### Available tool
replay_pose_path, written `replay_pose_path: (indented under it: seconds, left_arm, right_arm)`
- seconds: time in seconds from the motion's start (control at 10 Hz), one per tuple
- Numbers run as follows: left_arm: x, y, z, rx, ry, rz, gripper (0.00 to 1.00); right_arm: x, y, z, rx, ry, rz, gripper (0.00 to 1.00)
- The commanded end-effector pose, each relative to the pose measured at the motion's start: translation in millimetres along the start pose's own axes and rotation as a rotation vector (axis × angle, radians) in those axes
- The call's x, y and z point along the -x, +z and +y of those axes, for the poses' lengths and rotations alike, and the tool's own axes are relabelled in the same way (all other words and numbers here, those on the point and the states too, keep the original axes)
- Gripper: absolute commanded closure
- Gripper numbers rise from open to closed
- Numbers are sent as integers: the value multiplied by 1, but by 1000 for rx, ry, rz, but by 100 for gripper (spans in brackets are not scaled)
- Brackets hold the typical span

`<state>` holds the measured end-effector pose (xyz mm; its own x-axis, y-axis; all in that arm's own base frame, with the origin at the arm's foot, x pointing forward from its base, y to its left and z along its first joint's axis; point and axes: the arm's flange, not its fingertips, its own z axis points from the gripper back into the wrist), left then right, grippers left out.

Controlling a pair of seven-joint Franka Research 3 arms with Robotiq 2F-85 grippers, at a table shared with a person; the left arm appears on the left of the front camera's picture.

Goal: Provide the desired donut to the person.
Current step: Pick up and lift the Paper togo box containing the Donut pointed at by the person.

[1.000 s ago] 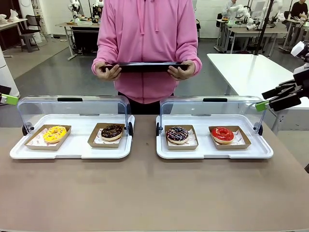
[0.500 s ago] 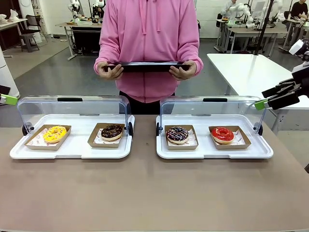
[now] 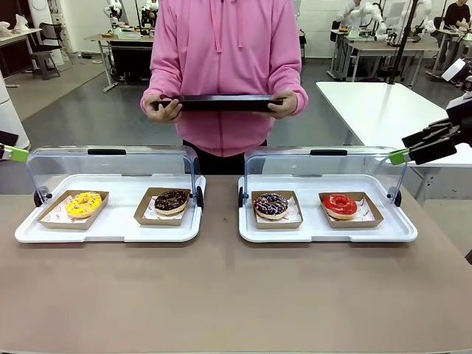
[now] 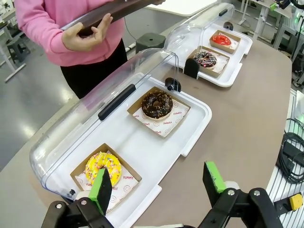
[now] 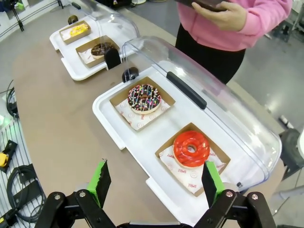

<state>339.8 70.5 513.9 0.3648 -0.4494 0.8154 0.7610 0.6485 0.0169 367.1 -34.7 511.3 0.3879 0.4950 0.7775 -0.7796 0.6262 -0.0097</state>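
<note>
The person (image 3: 225,51) is standing at the far side of the counter (image 3: 236,295), holding a black tray (image 3: 225,102) level in front of the body. On the counter, the yellow donut (image 3: 84,203) and chocolate donut (image 3: 171,200) are sitting in the left white case (image 3: 110,234), the sprinkled donut (image 3: 271,205) and red donut (image 3: 339,205) in the right white case (image 3: 324,236), clear lids rolled back. The left pincer (image 4: 157,180) is hovering near the yellow donut, jaws apart and empty. The right pincer (image 5: 155,178) is hanging near the red donut, jaws apart, gripping nothing.
</note>
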Motion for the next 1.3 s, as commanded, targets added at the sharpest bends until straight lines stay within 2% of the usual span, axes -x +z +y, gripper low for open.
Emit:
replay_pose_path:
  seconds: [0.0, 1.2]
  left_arm:
    - [1, 3, 1, -1, 10, -11, 0]
    - [1, 3, 1, -1, 10, -11, 0]
  right_arm:
    - [1, -1, 1, -14, 12, 1, 0]
    - [1, -1, 1, -14, 12, 1, 0]
